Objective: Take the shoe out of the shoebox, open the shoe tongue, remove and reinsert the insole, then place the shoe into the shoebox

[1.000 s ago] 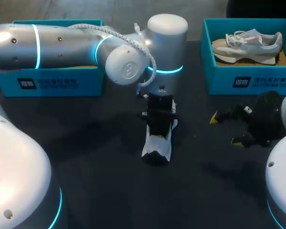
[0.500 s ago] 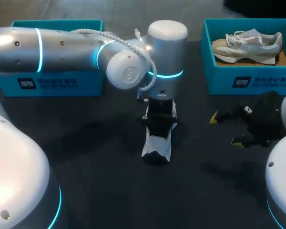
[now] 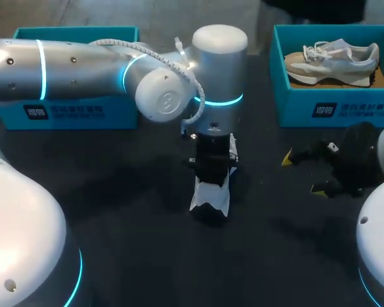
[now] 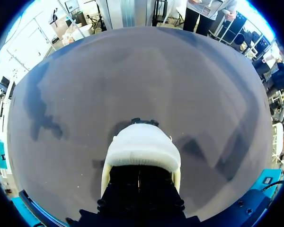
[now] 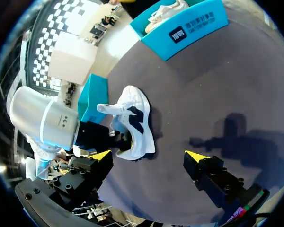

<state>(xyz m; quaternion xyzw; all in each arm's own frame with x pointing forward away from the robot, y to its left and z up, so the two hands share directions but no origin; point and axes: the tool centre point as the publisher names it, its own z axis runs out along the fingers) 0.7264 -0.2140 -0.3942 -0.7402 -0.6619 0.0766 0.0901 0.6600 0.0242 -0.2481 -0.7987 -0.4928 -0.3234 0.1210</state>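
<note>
Fingers (image 5: 102,155) splayed, gripping nothing, on right gripper (image 3: 303,174) at 3 o'clock from white shoe (image 3: 210,195). Sits out of its box at centre of table (image 3: 115,217), under left gripper (image 3: 212,167); cannot tell whether clamped there. Seems at tongue or insole stage; leaves reinsertion and boxing to do. Makes two boxes, left shoebox (image 3: 77,112) at 10 o'clock, right shoebox (image 3: 336,109) at 2 o'clock; two shoes, grey shoe (image 3: 333,59) boxed.

Left arm (image 3: 83,61) stretched in from 10 o'clock to the centre, wrist turned straight down, black left gripper (image 3: 211,163) hanging below it, right arm (image 3: 379,243) low at 4 o'clock, right gripper (image 3: 303,173) at 3 o'clock, aimed toward 9 o'clock, yellow-tipped fingers spread wide
</note>
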